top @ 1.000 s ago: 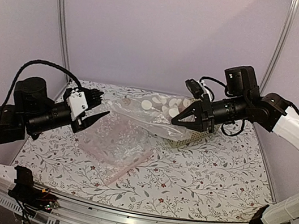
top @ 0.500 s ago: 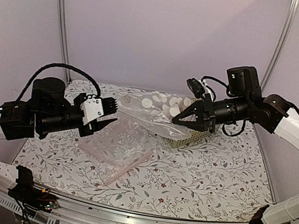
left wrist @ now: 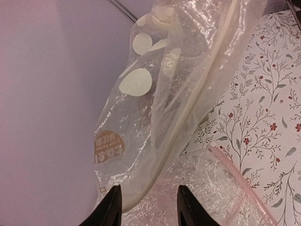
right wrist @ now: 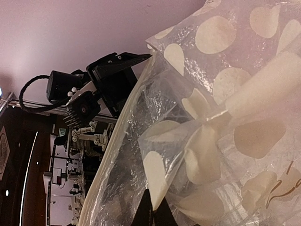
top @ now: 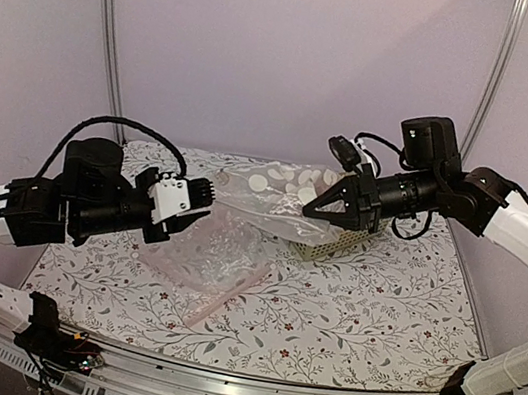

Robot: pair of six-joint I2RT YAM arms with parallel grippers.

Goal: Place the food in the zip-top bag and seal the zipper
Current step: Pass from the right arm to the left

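From above, the right gripper [top: 315,209] pinches the zip-top bag [top: 271,187] and holds it up over the table [top: 377,308]. The left gripper [top: 201,199] is just beside the bag's other end. The left wrist view shows its fingers [left wrist: 112,207] partly open, the bag right in front. The right wrist view shows the right gripper squeezed tight on the bag.

Pale lilac walls [top: 297,61] enclose a floral-patterned table [top: 377,308].
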